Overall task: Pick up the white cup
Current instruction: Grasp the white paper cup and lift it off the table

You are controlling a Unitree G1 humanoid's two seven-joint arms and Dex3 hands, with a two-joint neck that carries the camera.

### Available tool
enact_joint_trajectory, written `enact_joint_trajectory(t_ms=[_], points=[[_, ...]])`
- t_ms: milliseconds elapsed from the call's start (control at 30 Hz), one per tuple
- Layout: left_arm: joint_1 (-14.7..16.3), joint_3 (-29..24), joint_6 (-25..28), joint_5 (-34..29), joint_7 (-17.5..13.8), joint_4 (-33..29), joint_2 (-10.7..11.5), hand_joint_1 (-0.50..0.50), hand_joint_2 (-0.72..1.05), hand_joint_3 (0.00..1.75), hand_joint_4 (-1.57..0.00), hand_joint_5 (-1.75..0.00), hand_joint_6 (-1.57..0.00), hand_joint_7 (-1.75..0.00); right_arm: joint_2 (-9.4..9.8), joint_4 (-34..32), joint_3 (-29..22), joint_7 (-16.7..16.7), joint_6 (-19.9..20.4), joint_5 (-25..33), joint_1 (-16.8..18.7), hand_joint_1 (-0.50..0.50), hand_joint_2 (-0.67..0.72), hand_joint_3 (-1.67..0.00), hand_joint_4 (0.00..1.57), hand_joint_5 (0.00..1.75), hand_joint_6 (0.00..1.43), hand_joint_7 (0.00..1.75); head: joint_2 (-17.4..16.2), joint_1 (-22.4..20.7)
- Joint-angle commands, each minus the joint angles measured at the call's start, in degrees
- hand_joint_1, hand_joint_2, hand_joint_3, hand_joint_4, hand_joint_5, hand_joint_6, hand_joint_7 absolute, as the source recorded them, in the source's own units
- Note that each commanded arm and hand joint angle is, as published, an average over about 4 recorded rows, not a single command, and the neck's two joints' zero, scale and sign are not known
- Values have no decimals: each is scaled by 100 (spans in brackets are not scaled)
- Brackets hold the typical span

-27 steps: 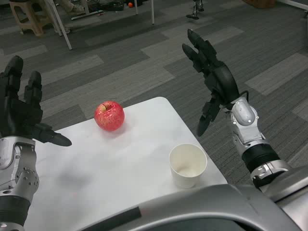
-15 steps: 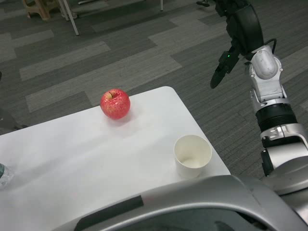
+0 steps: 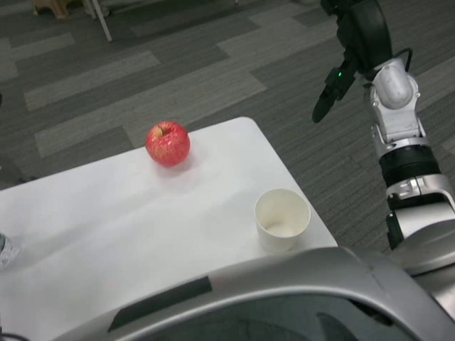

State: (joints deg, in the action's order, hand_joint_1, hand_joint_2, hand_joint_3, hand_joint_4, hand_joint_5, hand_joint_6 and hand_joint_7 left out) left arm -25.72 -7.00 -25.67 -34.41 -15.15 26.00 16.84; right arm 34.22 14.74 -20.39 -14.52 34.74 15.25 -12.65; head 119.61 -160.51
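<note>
Hanging high off the bench's right edge, the right hand (image 3: 355, 42) grips nothing; its fingers (image 3: 323, 106) are partly cropped, so their spread cannot be told. Descending carelessly could tip the white cup (image 3: 282, 219), upright by the near right corner. Compared with earlier, the left hand is gone from view; the apple (image 3: 168, 143) is unmoved.

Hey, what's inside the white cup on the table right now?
Nothing visible: the white cup stands upright and open on the table, showing bare white walls and bottom. Its near inner wall is hidden by the rim.
</note>
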Motion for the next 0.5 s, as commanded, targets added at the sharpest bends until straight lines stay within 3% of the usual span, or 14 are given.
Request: enact_joint_trajectory(t_ms=[33,133,333,500], points=[[6,27,19,14,-28,-32,39,-46,69,9,0,-31,0,-17,188,113,-39,-93,-64,-7,190,-46,60,0,0,0,0,7,-217,-183],[19,80,19,-8,-67,-25,30,-46,69,9,0,-31,0,-17,331,196,-92,-122,-72,-1,346,-46,60,0,0,0,0,7,-600,-318],[120,146,19,-74,-111,-25,-14,-46,78,9,0,-31,0,-21,418,130,-123,-315,-90,52,812,-46,60,0,0,0,0,7,-1188,-430],[171,93,45,-70,-109,-25,-51,-46,78,4,0,-31,0,-16,363,-219,-290,-445,-138,57,1201,-42,53,0,0,0,0,2,-1193,-534]])
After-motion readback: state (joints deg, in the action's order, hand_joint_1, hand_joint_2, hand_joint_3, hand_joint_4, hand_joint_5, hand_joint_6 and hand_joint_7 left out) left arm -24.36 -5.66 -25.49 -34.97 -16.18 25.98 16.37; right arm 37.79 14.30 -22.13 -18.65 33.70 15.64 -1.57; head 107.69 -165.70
